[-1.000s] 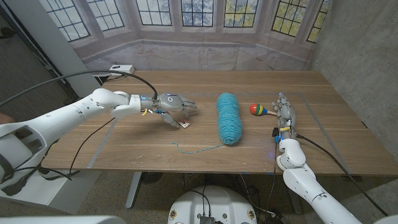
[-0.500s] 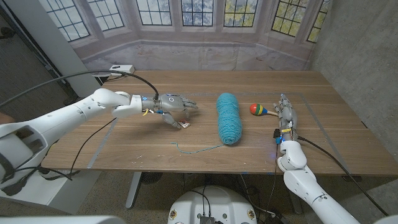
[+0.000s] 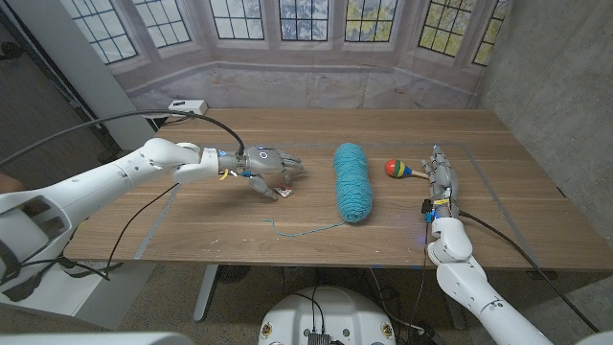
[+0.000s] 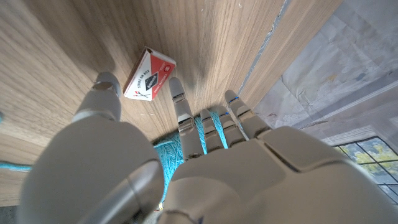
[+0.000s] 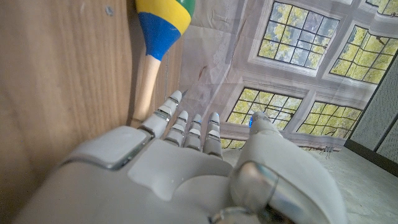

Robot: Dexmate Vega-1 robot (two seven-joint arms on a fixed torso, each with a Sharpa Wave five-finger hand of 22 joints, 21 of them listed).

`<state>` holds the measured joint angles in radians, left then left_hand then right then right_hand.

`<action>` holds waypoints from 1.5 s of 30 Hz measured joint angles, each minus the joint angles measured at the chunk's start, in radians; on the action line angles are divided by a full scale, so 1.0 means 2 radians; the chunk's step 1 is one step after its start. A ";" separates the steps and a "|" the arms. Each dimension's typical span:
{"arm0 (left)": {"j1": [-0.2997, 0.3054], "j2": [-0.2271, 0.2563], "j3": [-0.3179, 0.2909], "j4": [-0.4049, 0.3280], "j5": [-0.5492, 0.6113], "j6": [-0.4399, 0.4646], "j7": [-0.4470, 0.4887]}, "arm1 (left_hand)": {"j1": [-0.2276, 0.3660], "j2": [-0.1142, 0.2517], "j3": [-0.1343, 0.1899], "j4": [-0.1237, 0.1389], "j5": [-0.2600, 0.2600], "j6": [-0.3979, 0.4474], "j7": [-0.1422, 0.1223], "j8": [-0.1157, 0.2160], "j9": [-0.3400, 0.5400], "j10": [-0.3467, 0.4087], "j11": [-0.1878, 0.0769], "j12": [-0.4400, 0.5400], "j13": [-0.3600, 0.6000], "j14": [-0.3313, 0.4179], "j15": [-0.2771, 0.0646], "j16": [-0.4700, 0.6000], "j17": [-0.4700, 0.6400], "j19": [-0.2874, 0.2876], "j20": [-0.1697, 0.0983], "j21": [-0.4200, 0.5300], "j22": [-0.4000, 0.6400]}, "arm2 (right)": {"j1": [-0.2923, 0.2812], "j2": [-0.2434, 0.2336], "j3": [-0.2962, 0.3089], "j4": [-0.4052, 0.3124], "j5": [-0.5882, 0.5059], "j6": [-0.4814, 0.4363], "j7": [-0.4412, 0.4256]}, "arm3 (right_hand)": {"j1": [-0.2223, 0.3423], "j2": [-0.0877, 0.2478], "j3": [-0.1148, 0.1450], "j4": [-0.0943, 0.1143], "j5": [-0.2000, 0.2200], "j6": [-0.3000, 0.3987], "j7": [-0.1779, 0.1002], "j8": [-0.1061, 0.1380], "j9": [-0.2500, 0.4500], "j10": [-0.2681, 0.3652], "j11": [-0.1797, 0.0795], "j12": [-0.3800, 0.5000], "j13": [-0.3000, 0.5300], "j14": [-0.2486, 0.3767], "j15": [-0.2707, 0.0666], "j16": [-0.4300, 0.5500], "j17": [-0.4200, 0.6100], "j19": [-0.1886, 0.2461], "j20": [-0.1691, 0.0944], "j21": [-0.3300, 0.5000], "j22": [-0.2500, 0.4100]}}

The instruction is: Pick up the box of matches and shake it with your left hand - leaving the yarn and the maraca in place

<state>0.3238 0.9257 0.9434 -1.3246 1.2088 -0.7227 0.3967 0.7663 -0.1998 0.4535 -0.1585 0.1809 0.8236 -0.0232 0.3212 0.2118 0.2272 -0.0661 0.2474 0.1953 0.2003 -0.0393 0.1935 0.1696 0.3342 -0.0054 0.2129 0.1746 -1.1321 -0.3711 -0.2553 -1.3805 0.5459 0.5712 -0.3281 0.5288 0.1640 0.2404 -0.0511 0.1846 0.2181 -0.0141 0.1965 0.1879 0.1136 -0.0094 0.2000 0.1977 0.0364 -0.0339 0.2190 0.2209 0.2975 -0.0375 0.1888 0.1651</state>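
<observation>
A small red and white box of matches (image 3: pixel 284 191) (image 4: pixel 149 75) lies on the wooden table (image 3: pixel 287 225), left of the yarn. My left hand (image 3: pixel 269 165) (image 4: pixel 180 168) hovers just above and behind it, fingers spread and holding nothing; its thumb and one fingertip reach either side of the box. The turquoise skein of yarn (image 3: pixel 351 181) (image 4: pixel 186 146) lies mid-table with a loose strand trailing to the left. A maraca (image 3: pixel 398 170) (image 5: pixel 155 43) with a red, yellow and blue head lies right of the yarn. My right hand (image 3: pixel 441 176) (image 5: pixel 186 174) stands beside the maraca's handle, fingers straight.
A small white device (image 3: pixel 187 105) with a cable sits at the table's far left edge. Tape lines (image 3: pixel 158 225) mark a rectangle on the tabletop. Cables run along both arms.
</observation>
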 measured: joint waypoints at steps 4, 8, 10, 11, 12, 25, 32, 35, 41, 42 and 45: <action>0.000 -0.002 0.001 0.005 0.002 0.000 0.000 | 0.000 0.000 0.000 0.000 0.000 0.000 0.000 0.000 -0.001 0.000 0.000 0.000 0.000 0.000 0.000 0.000 0.000 0.000 0.000 0.000 0.000 | 0.001 -0.002 -0.001 -0.001 0.000 -0.004 0.000 | 0.000 0.000 0.000 0.000 0.000 0.000 0.000 0.000 0.000 0.000 0.000 0.000 0.000 0.000 0.000 0.004 0.000 0.000 0.000 0.000 0.000; 0.000 -0.002 0.001 0.005 0.003 0.000 0.002 | 0.000 0.000 0.000 0.000 0.000 0.000 0.000 0.000 -0.001 0.000 0.000 0.000 0.000 0.000 0.000 0.000 0.000 0.000 0.000 0.000 0.000 | 0.002 -0.005 -0.001 -0.007 0.000 -0.004 0.000 | 0.000 0.000 0.000 0.000 0.000 0.000 0.000 0.000 0.000 0.000 0.000 0.000 0.000 0.000 0.000 0.004 0.000 0.000 0.000 0.000 0.000; 0.000 -0.002 0.001 0.005 0.004 0.000 0.003 | 0.000 0.000 -0.002 0.002 0.000 0.000 0.000 0.000 -0.001 0.000 0.000 0.000 0.000 0.000 0.000 0.000 0.000 0.000 0.000 0.000 0.000 | 0.003 -0.007 -0.001 -0.010 0.000 -0.004 0.000 | 0.000 0.000 0.000 0.000 0.000 0.000 0.000 0.000 0.000 0.000 0.000 0.000 0.000 0.000 0.000 0.004 0.000 0.000 0.000 0.000 0.000; -0.005 -0.007 0.007 0.014 0.005 0.000 0.005 | 0.000 0.000 -0.002 0.002 0.000 0.000 0.000 0.000 -0.001 0.000 0.000 0.000 0.000 0.000 0.000 0.000 0.000 0.000 0.000 0.000 0.000 | 0.003 -0.008 -0.001 -0.011 -0.002 -0.016 -0.001 | 0.000 0.000 0.000 0.000 0.000 0.000 0.000 0.000 0.000 0.000 0.000 0.000 0.000 0.000 0.000 0.004 0.000 0.000 0.000 0.000 0.000; -0.006 -0.007 0.007 0.015 0.006 0.000 0.006 | 0.000 0.000 -0.004 0.001 0.000 0.000 0.000 0.000 -0.001 0.000 0.000 0.000 0.000 0.000 0.000 0.000 0.000 0.000 0.000 0.000 0.000 | 0.004 -0.010 -0.001 -0.013 -0.002 -0.018 -0.002 | 0.000 0.000 0.000 0.000 0.000 0.000 0.000 0.000 0.000 0.000 0.000 0.000 0.000 0.000 0.000 0.004 0.000 0.000 0.000 0.000 0.000; -0.019 -0.020 0.023 0.037 0.012 0.000 0.023 | 0.000 0.000 -0.003 0.001 0.002 0.000 0.000 -0.004 -0.001 0.000 0.000 -0.002 0.000 0.000 0.000 -0.002 0.000 0.000 0.000 0.000 0.000 | 0.009 -0.019 -0.002 -0.026 -0.005 -0.037 -0.003 | 0.000 0.000 0.001 -0.001 0.000 0.000 0.000 0.000 0.000 0.000 0.000 0.000 0.000 0.000 0.000 0.004 0.000 0.000 0.000 0.000 0.000; -0.026 -0.026 0.033 0.049 0.014 0.002 0.034 | 0.000 0.000 -0.003 0.001 0.003 0.000 0.000 -0.008 -0.001 0.002 0.002 -0.002 0.000 0.002 -0.002 -0.002 0.000 0.000 0.000 0.000 0.002 | 0.010 -0.020 -0.003 -0.026 -0.005 -0.040 -0.003 | 0.000 0.000 0.001 -0.001 0.000 0.000 0.000 0.000 0.000 0.000 0.000 0.000 0.000 0.000 0.000 0.004 0.000 0.000 0.000 0.000 0.000; -0.030 -0.029 0.038 0.054 0.016 0.003 0.038 | -0.001 0.001 -0.004 0.001 0.003 0.000 0.000 -0.008 -0.001 0.002 0.002 -0.002 0.000 0.002 -0.002 -0.002 0.000 0.000 0.000 0.000 0.002 | 0.011 -0.020 -0.003 -0.026 -0.005 -0.040 -0.004 | 0.000 0.000 0.001 -0.001 0.000 0.000 0.000 0.000 0.000 0.000 0.000 0.000 0.000 0.000 0.000 0.004 0.000 0.000 0.000 0.000 0.000; -0.033 -0.031 0.044 0.060 0.017 0.008 0.046 | -0.001 0.001 -0.005 -0.001 0.002 0.005 -0.003 -0.008 -0.001 0.006 0.001 -0.002 0.000 0.004 0.000 -0.002 0.000 0.005 0.000 0.000 0.002 | 0.012 -0.020 -0.003 -0.024 -0.005 -0.040 -0.004 | 0.000 0.000 0.001 -0.001 0.000 0.000 0.000 0.000 0.000 0.000 0.000 0.000 0.000 0.000 0.000 0.004 0.000 0.000 0.000 0.000 0.000; -0.033 -0.031 0.045 0.060 0.018 0.009 0.046 | 0.001 -0.001 -0.005 -0.001 0.002 0.008 -0.003 -0.008 -0.001 0.007 0.001 -0.002 0.000 0.005 0.002 -0.002 0.000 0.005 0.000 0.000 0.002 | 0.013 -0.020 -0.003 -0.023 -0.005 -0.040 -0.004 | 0.000 0.000 0.001 -0.001 0.000 0.000 0.000 0.000 0.000 0.000 0.000 0.000 0.000 0.000 0.000 0.004 0.000 0.000 0.000 0.000 0.000; -0.033 -0.031 0.046 0.061 0.019 0.015 0.052 | 0.002 -0.002 -0.005 -0.001 0.002 0.013 0.001 -0.008 0.000 0.013 0.000 -0.002 0.000 0.008 -0.001 -0.002 0.000 0.005 0.000 0.000 0.002 | 0.014 -0.019 -0.003 -0.021 -0.005 -0.040 -0.004 | 0.000 0.000 0.001 -0.001 0.000 0.000 0.000 0.000 0.000 0.003 -0.003 0.000 0.000 0.000 0.000 0.004 0.000 0.000 0.000 0.000 0.000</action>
<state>0.2571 0.8629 1.0356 -1.2027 1.2475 -0.6937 0.4998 0.7703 -0.2038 0.4435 -0.1598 0.1858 0.8504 -0.0214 0.3058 0.2114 0.2522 -0.0661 0.2427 0.1955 0.2165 -0.0412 0.1898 0.1695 0.3450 -0.0053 0.2129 0.1794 -1.1044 -0.4093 -0.2605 -1.4232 0.5351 0.4920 -0.3366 0.5288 0.1640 0.2430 -0.0537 0.1846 0.2179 -0.0143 0.1965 0.1880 0.1192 -0.0149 0.2000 0.1977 0.0363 -0.0339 0.2276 0.2206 0.2975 -0.0375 0.1888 0.1651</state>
